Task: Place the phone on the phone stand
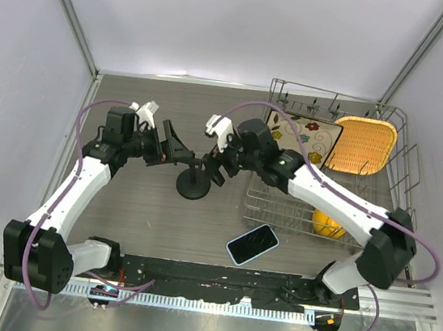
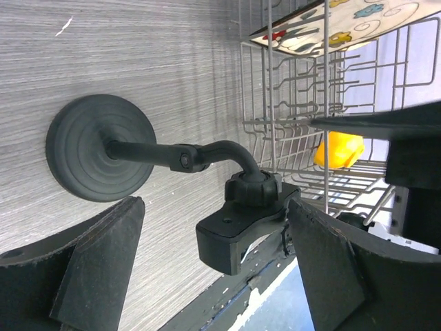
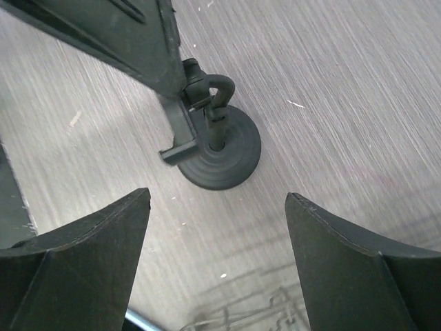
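Lying flat on counter (image 1: 138, 208): one phone (image 1: 253, 244), long axis near-left to far-right. One phone stand (image 1: 193, 181) upright. Left gripper (image 1: 174, 151), right gripper (image 1: 216, 169) both apart, flanking it.

The table (image 1: 133, 219) carried one phone (image 1: 252, 244), one phone stand (image 1: 193, 185), one wire dish rack (image 1: 281, 210), one flower-patterned tray (image 1: 303, 137), one orange basket (image 1: 363, 145) and one yellow item (image 1: 326, 223), alongside two end effectors, namely a left end effector (image 1: 179, 153) and a right end effector (image 1: 214, 169).
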You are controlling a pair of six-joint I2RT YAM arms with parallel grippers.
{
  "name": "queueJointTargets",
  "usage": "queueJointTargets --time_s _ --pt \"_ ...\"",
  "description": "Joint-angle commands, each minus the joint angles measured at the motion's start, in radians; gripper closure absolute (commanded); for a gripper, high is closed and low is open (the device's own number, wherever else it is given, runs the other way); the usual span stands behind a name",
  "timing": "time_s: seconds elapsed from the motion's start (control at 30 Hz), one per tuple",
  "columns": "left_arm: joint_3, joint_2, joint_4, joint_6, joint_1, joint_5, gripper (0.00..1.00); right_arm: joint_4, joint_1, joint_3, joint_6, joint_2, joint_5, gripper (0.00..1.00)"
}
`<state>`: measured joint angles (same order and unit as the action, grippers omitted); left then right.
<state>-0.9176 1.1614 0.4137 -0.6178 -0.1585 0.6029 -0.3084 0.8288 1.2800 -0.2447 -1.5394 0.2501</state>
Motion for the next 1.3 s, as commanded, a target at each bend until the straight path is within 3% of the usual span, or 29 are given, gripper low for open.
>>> queueJointTargets --time_s 0.0,0.3,0.53,0.67,0.73,0.8,0.83,0.9,1.07,1.27 --pt "-0.003 0.003 -0.114 -0.022 0.004 0.092 0.13 -0.031 0.013 -0.037 0.189 0.179 -0.098 0.15" --pt "0.037 0.026 -0.207 -0.082 0.002 0.17 0.34 -0.031 0.013 -0.113 0.338 0.352 -0.097 0.15" --pt "0.108 -0.009 -0.299 -0.166 0.002 0.201 0.4 -0.066 0.013 -0.09 0.315 0.384 -0.12 0.14" --pt "0.132 -0.025 -0.311 -0.189 0.002 0.181 0.57 -0.054 0.013 -0.1 0.335 0.409 -0.112 0.15" --pt "0.152 -0.058 -0.314 -0.223 0.002 0.121 0.71 -0.041 0.013 -0.108 0.364 0.415 -0.123 0.15" --pt "0.18 -0.095 -0.332 -0.287 0.002 0.027 0.86 -0.031 0.013 -0.102 0.43 0.415 -0.194 0.14" --pt "0.219 -0.133 -0.386 -0.316 0.002 0.005 0.89 -0.031 0.013 -0.099 0.487 0.409 -0.28 0.14" --pt "0.253 -0.176 -0.409 -0.376 0.002 -0.075 0.98 -0.046 0.013 -0.081 0.525 0.388 -0.308 0.14" --pt "0.351 -0.315 -0.409 -0.444 0.002 -0.225 1.0 -0.055 0.013 -0.082 0.662 0.4 -0.345 0.14" --pt "0.422 -0.298 -0.499 -0.56 0.002 -0.264 1.0 0.103 0.01 -0.224 0.815 0.527 -0.413 0.14"
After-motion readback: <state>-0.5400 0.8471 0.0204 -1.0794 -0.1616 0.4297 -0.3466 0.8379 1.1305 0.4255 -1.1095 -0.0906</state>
